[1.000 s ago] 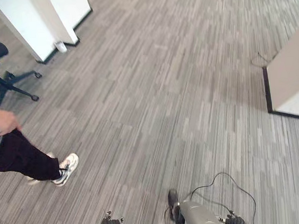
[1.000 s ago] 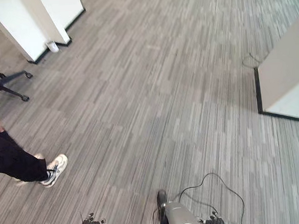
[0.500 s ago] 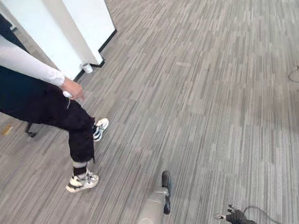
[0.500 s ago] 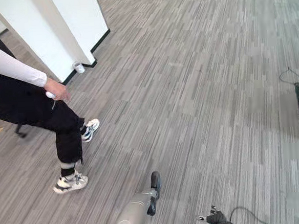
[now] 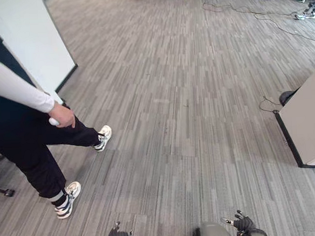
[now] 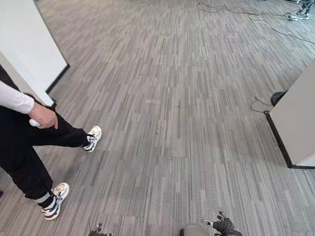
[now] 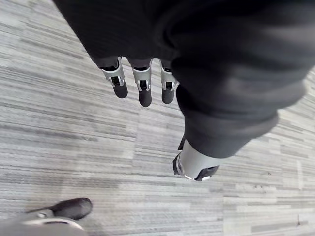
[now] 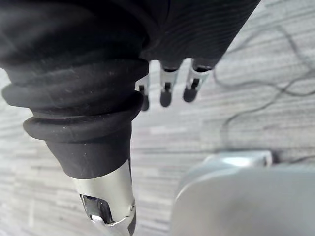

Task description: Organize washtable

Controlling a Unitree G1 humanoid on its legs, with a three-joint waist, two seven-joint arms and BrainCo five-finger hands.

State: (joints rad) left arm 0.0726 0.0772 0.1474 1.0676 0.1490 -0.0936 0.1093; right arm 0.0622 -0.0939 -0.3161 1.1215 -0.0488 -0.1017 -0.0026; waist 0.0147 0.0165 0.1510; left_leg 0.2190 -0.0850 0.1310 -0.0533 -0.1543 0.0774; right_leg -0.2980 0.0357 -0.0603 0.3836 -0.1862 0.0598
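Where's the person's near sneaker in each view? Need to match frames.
Left eye view: near sneaker at lower left on the carpet, below the person's hand.
Right eye view: same sneaker, lower left, slightly closer to the left edge.
Left wrist view: left hand, open, above carpet.
Right wrist view: right hand, open, above carpet.
Shared landmark: beige panel with black base, at the right edge of both eye views.

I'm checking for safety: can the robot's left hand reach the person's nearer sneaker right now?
Probably not: the left hand hangs low and open, and a stretch of bare carpet lies between it and the sneaker.
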